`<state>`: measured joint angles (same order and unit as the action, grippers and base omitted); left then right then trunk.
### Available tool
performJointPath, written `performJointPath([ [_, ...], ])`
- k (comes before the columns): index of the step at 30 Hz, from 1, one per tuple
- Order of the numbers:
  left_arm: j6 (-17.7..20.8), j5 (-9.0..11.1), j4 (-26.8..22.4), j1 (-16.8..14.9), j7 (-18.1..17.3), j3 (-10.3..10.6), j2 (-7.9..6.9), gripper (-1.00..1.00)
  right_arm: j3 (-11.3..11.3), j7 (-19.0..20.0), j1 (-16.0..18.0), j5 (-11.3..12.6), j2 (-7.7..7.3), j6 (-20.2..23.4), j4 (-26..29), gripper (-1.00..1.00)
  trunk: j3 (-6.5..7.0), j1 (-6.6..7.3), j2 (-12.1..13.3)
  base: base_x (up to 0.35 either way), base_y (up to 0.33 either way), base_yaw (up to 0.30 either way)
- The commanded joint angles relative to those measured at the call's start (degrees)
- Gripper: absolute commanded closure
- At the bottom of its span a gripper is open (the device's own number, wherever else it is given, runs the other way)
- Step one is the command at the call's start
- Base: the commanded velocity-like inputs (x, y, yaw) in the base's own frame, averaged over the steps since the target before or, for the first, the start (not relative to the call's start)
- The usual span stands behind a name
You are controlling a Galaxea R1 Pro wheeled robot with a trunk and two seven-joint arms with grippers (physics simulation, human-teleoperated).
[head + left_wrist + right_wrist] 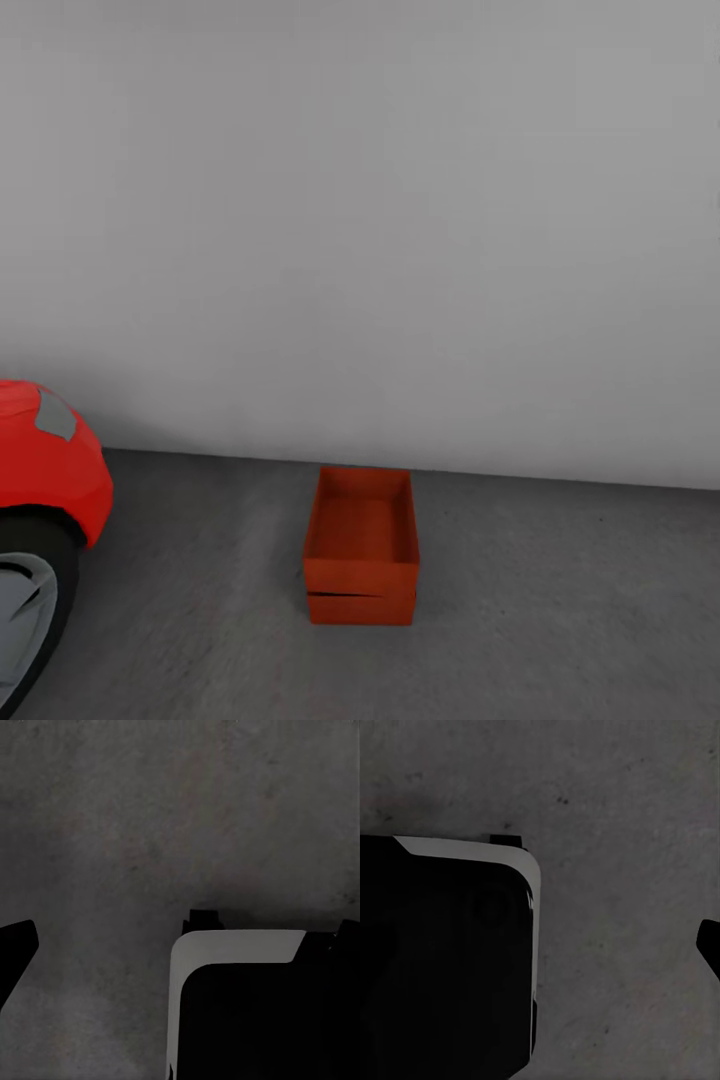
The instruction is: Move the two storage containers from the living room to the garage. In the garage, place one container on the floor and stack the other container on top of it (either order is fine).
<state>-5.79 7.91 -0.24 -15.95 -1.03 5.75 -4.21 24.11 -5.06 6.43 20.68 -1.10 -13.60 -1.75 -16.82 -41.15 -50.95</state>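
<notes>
In the head view, the two orange-red rectangular topless storage containers are sitting stacked on the dark grey rough concrete floor [560, 610] of the garage. The upper container [362, 535] is resting on the lower container [360, 608], slightly skewed, and a thin dark seam is showing between them. The stack is standing just in front of the plain pale grey wall [380, 220]. The red car [45, 470], with its black tyre [35, 600], is standing well apart from the stack at the left edge.

Both wrist views are looking down on the concrete, with a black robot body part with a pale edge [232, 949] showing. A dark finger tip [15, 949] is visible in each; whether either hand is apart or together cannot be told.
</notes>
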Motion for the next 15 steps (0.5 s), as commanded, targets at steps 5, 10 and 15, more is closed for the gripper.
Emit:
performJointPath([
  [5, -0.19, 0.61, 0.06, -0.04, -0.11, 0.49, -0.01, -1.0, 0.42, -0.03, 0.07, 0.42, -0.07, -0.33, -0.18, -1.0, 0.4, -0.01, -0.05, 0.0, 0.0, 0.0],
  [10, -0.19, 0.61, 0.06, -0.04, -0.11, 0.49, -0.01, -1.0, 0.41, -0.03, 0.07, 0.42, -0.04, -0.37, -0.18, -1.0, 0.87, -0.01, -0.05, 0.0, 0.0, 0.0],
  [15, -0.19, 0.6, 0.06, -0.04, -0.11, 0.49, -0.01, -1.0, 0.41, -0.03, 0.07, 0.42, -0.07, -0.37, -0.18, -1.0, 1.33, -0.01, -0.05, 0.0, 0.0, 0.0],
])
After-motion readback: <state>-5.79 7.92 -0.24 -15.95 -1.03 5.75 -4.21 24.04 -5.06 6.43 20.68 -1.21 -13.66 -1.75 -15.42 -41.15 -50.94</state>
